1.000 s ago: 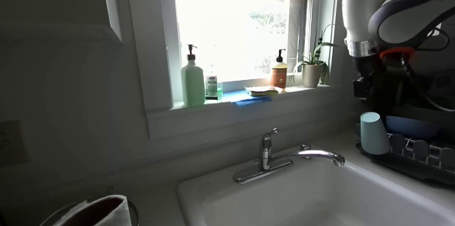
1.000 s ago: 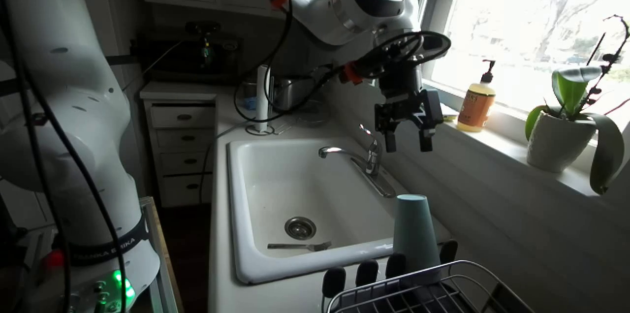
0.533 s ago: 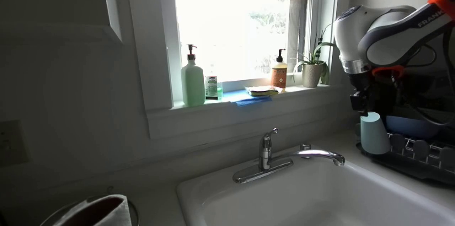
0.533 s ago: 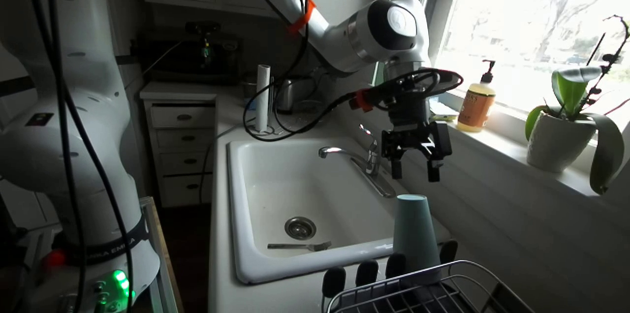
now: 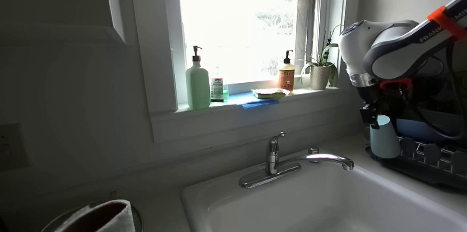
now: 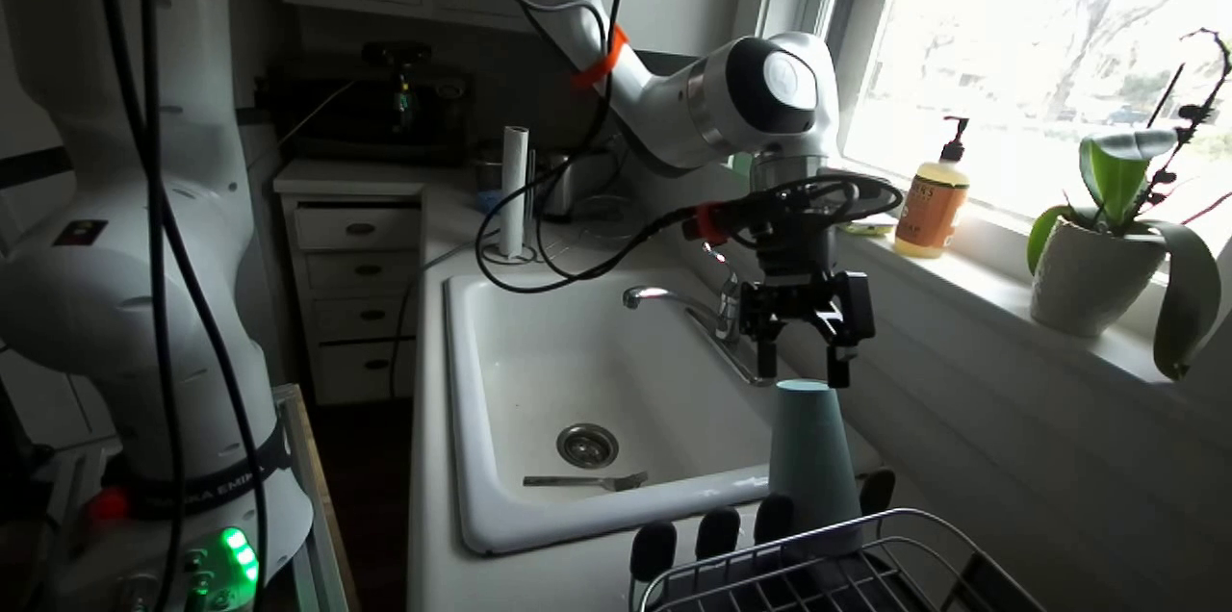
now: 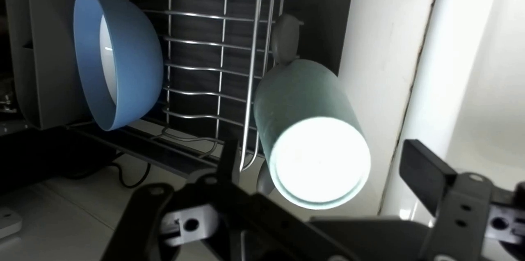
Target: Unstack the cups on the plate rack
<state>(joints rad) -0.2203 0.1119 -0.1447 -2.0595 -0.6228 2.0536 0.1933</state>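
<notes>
A pale light-blue tumbler (image 6: 813, 458) stands upside down, slightly tilted, at the corner of the plate rack (image 6: 654, 549). It also shows in an exterior view (image 5: 385, 140) and in the wrist view (image 7: 303, 88), its bright base facing the camera. Only one tumbler can be made out. My gripper (image 6: 803, 371) is open and empty, fingertips at about the height of the tumbler's base. In the wrist view the fingers (image 7: 326, 164) stand wide apart, one each side of the base. No contact shows. In an exterior view (image 5: 375, 126) a fingertip overlaps the tumbler's top.
A blue bowl (image 7: 139, 64) stands on its side in the rack. The white sink (image 6: 467, 439) with its faucet (image 6: 729, 309) lies beside the rack. An orange soap bottle (image 6: 929, 208) and a potted plant (image 6: 1092, 280) stand on the windowsill. The wall is close to the gripper.
My arm has come down, bringing the open gripper from well above the tumbler to its base; the last half second's motion is smaller. The tumbler and rack have not moved.
</notes>
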